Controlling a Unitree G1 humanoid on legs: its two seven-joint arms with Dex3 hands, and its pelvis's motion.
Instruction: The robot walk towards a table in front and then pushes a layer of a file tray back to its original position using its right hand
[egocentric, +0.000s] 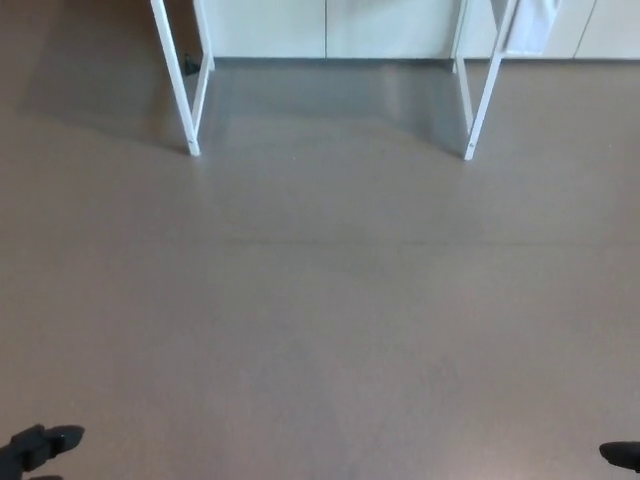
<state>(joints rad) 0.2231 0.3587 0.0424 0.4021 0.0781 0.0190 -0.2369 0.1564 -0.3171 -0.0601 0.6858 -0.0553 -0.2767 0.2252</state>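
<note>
Table legs (187, 100) white on bare grey-brown floor (320, 300), pale cabinets (330, 15) behind; both hands' fingers perhaps apart, unclear.

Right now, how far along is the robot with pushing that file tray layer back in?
Nothing is done yet. It is on the approach: only the white table legs show ahead across bare floor, with neither tabletop nor file tray in view. Just the tips of the left hand and right hand show at the bottom corners. Reaching the table and the push remain.

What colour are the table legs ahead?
White, seen in the head view: the table legs stand on the grey-brown floor.
</note>
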